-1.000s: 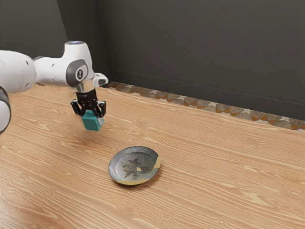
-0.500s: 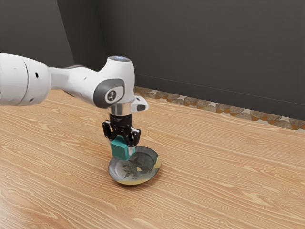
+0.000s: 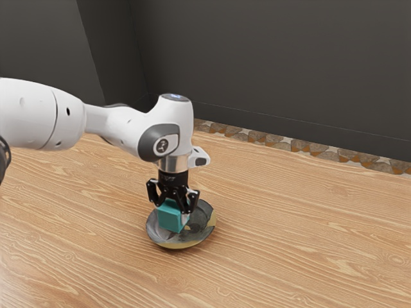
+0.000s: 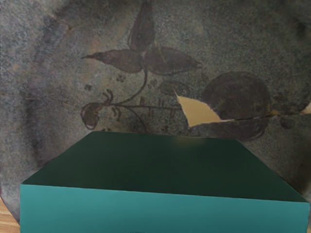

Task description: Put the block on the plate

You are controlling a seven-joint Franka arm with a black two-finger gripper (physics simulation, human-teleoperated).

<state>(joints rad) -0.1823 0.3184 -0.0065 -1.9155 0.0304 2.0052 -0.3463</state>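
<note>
Holding teal block (image 3: 170,219) | by pincer (image 3: 173,205) | over patterned plate (image 3: 203,217)

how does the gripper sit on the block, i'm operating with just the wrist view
Observer: The gripper is shut on the block, one finger on each side.
Operator: ok and where does the arm come in from
Observer: The arm reaches in from the exterior view's left.
Operator: anything past the far edge of the table
Observer: Yes, a dark wall stands beyond the table.
</note>
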